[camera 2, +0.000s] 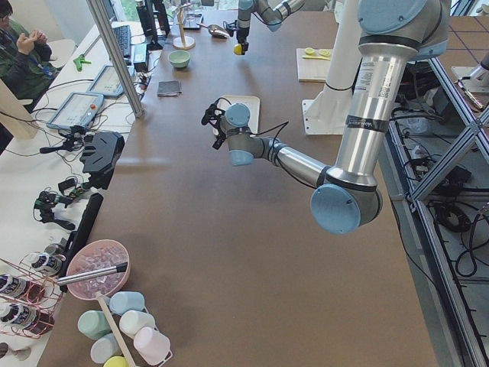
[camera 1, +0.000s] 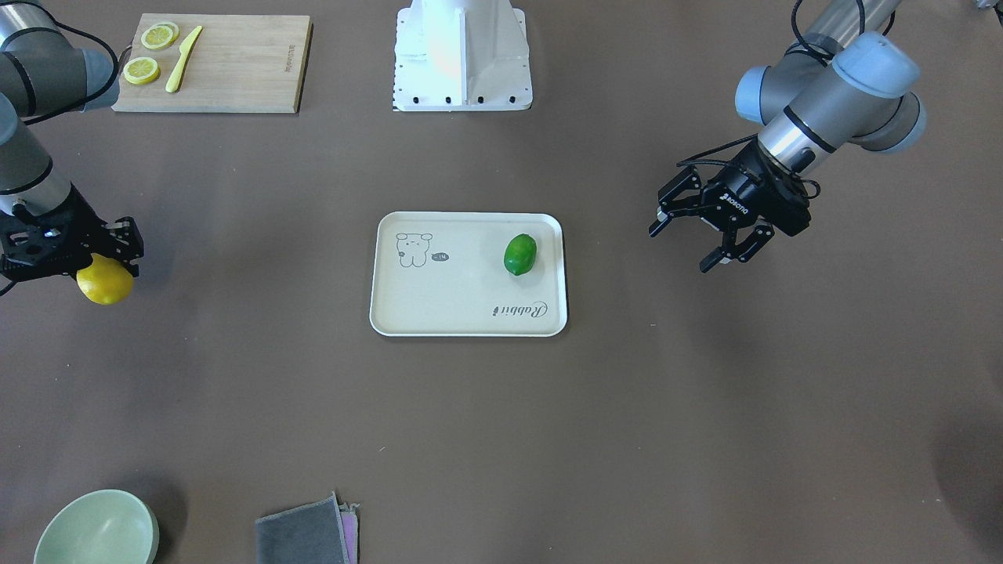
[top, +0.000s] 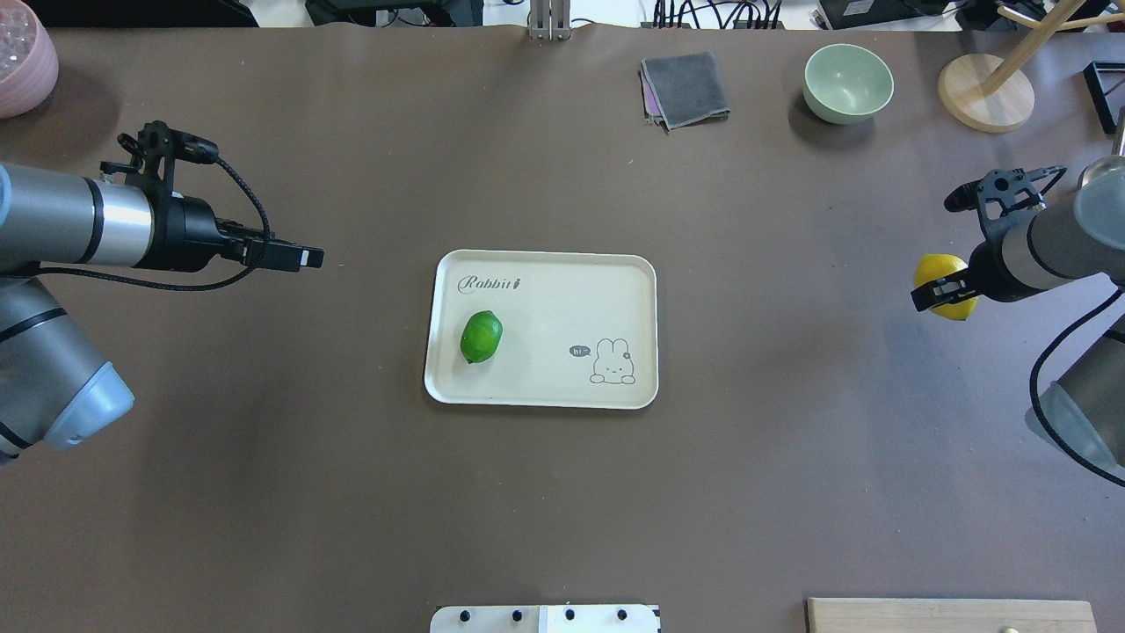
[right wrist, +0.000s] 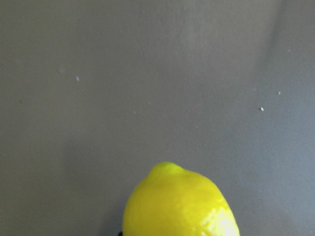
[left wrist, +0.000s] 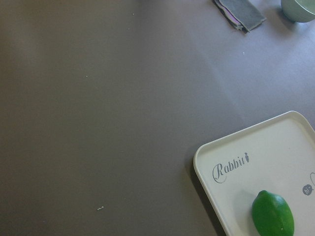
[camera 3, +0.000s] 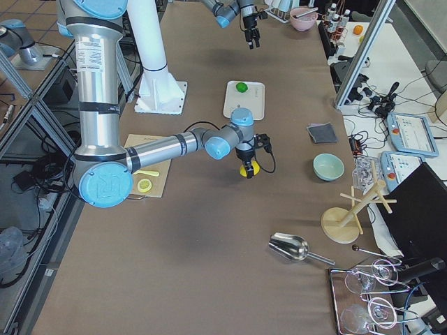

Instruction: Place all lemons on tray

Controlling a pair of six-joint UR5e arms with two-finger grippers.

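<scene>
The cream tray lies mid-table, also in the overhead view. The green lemon lies on it near the "Rabbit" script; it also shows in the overhead view and the left wrist view. My right gripper is shut on the yellow lemon and holds it just above the table, far to the tray's side. The lemon also shows overhead and in the right wrist view. My left gripper is open and empty, raised beside the tray's other side, also seen overhead.
A wooden cutting board with lemon slices and a yellow knife lies near the robot base. A green bowl, a grey cloth, a wooden stand and a pink bowl stand along the far edge.
</scene>
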